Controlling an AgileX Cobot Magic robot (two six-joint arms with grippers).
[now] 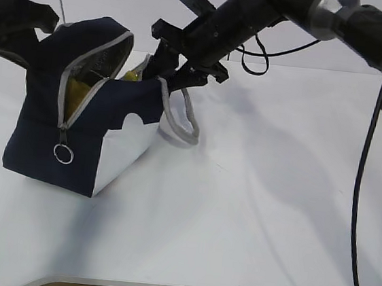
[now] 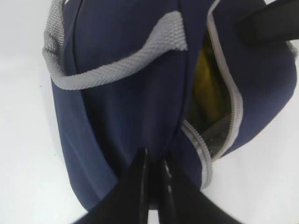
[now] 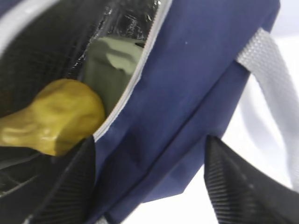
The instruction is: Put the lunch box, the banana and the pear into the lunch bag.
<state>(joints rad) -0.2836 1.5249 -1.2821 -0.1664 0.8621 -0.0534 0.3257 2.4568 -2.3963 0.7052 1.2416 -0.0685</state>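
— Two tools, so which one matters now?

— Going left to right: my left tool [image 2: 152,179] has its jaws pinched nearly together on a fold of the bag [image 1: 77,117], at the rear panel, propping it up on the table [image 1: 252,211]. My right tool [image 3: 149,177] is spread wide, one jaw inside the mouth and one outside, straddling the front wall just below the zipper edge. It grips nothing.

— And the food?

— The pear [image 3: 53,122] lies inside, just left of that inner jaw, narrow end pointing left, deeper into the bag. Behind it I see the green lid of the box [image 3: 110,70] against the foil lining. Something yellow shows through the opening in my left wrist view; I cannot tell whether it's pear or banana.

— So the next move?

— I'd judge the right tool must close on the wall between its jaws; the pear sits touching-close to its inner jaw.
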